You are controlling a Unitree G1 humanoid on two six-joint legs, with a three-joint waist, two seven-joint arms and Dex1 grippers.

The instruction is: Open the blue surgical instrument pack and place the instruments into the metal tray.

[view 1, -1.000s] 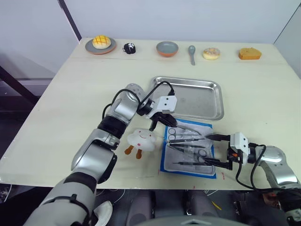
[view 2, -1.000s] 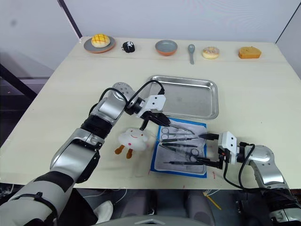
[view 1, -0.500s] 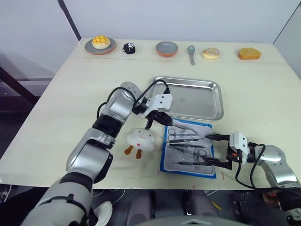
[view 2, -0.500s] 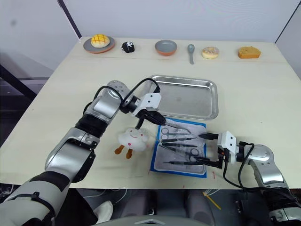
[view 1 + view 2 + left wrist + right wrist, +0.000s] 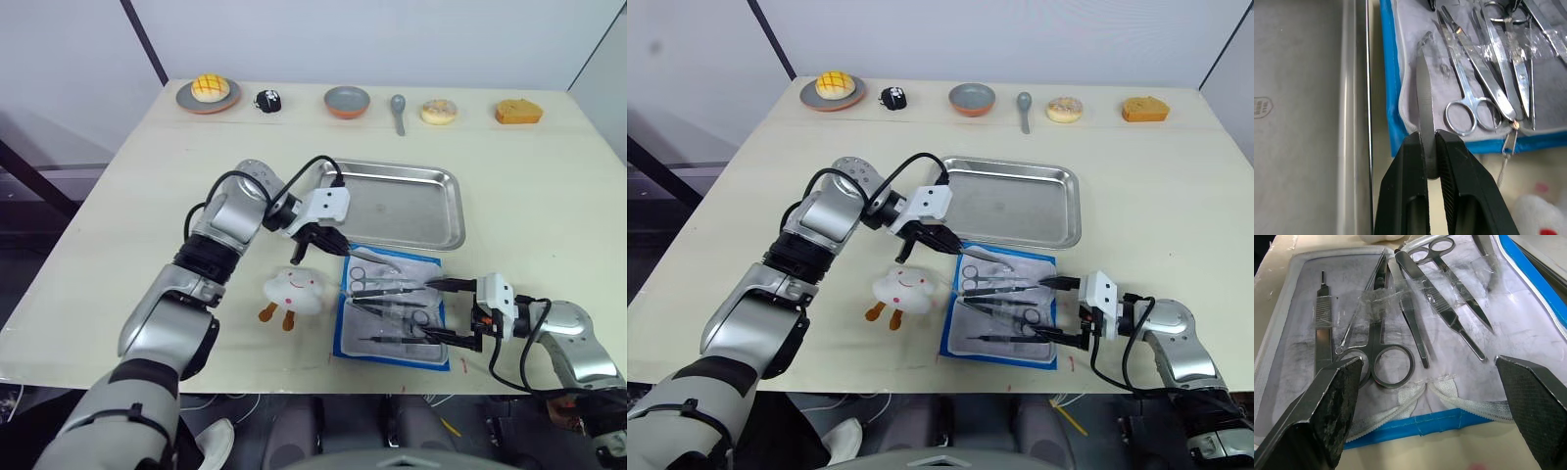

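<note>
Several instruments are lying on the pale lining of the blue surgical instrument pack, which sits opened flat near the table's front edge, just in front of the metal tray. From where I'm driving, the left gripper has its two black fingers clenched on one slim silver tweezer-like piece, pinched near its end, with the rest of the blade sticking out ahead of the fingertips. In the left wrist view that piece hangs over the pack's blue border, right by the tray's rim, and ring-handled scissors lie on the lining just beside it.

The right gripper is at the pack's right edge with its fingers spread wide and nothing between them. In its wrist view I can see the lining, a scalpel handle, forceps and scissors, a few of them under a strip of clear film.

A white plush toy sits just left of the pack. Along the table's far edge I've got a plate with a yellow bun, a small black thing, a round bowl, a grey spoon, a doughnut and an orange cake piece.
</note>
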